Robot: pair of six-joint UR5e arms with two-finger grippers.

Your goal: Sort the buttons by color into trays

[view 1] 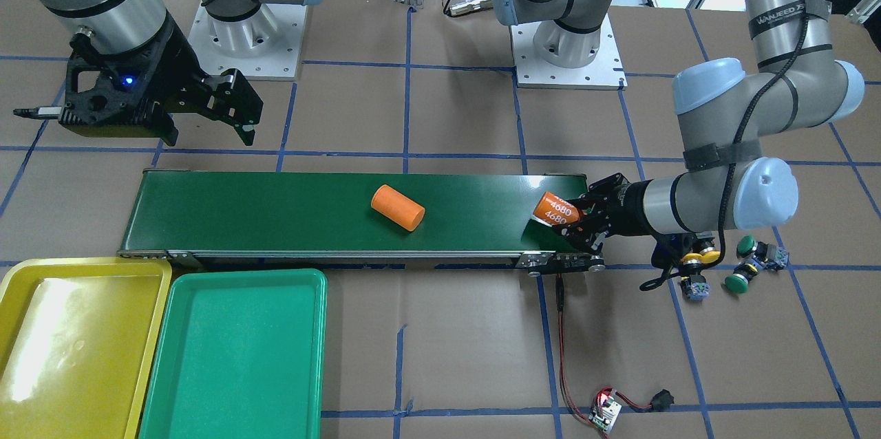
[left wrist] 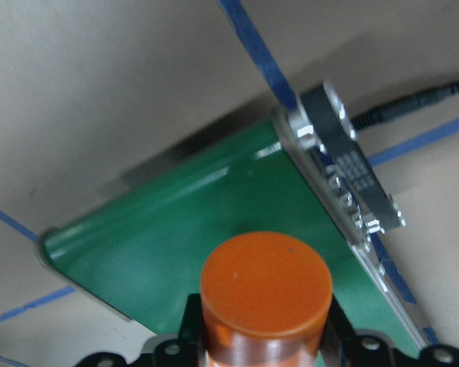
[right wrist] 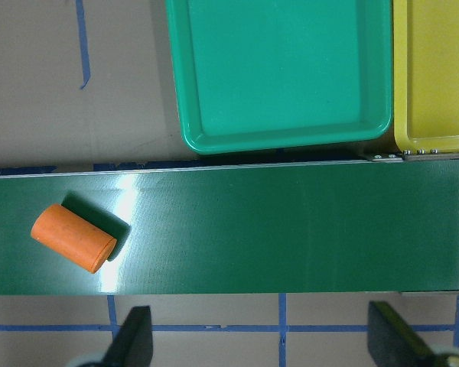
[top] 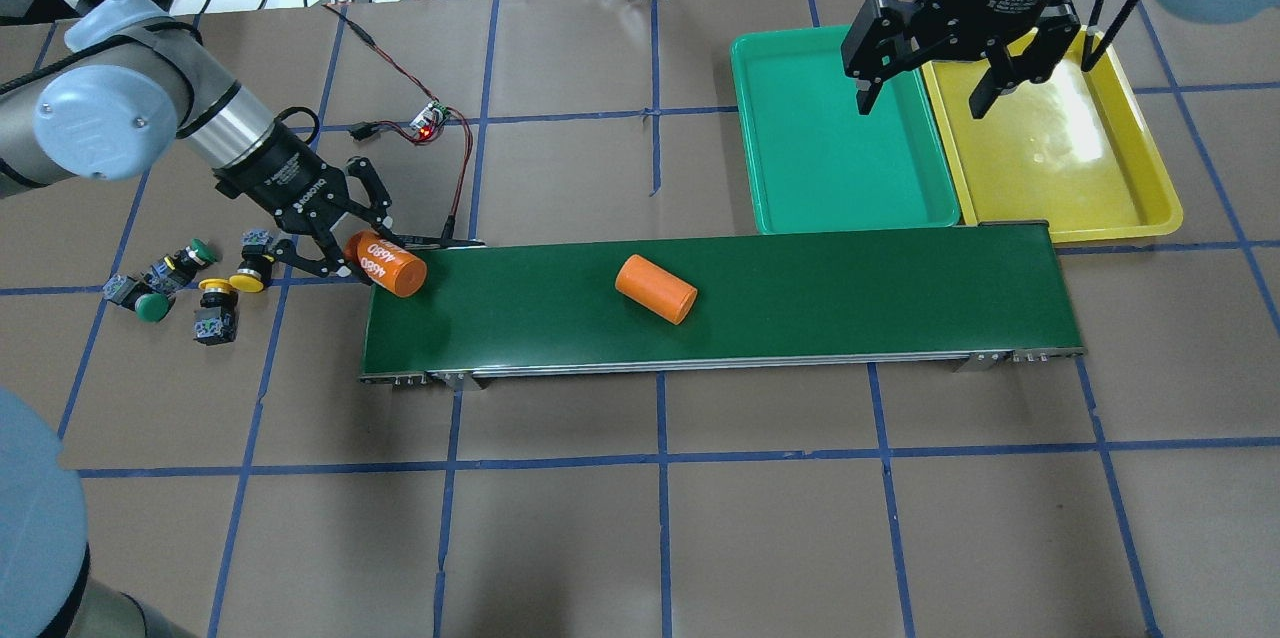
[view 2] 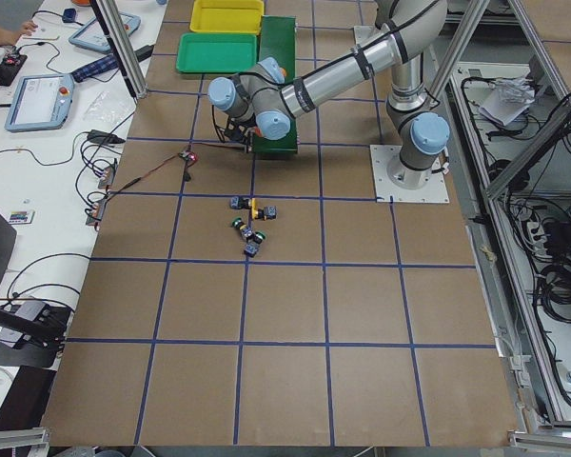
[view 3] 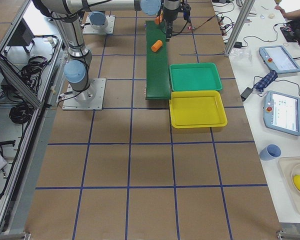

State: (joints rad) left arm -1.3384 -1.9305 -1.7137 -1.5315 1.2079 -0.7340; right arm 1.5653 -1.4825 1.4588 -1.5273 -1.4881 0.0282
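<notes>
Cylinder (top: 398,273), smooth orange, clamped in left gripper (top: 368,258); right gripper (top: 922,106) spread wide; glossy round-cornered green tray (top: 830,168) beside yellow tray (top: 1080,168).

The left gripper (top: 360,261) was clamped on the orange cylinder marked 4680 (top: 392,268), which was tilted at the left end of the dark-green conveyor belt (top: 850,298). A plain orange cylinder (top: 655,289) lay on its side mid-belt. On the brown desk (top: 700,518), left of the belt, two green-capped buttons (top: 152,308) and two yellow-capped buttons (top: 248,280) sat in a loose cluster. The right gripper (top: 921,103), fingers (top: 862,100) spread wide, hung over the seam where the green tray (top: 830,158) met the yellow tray (top: 1070,168).
</notes>
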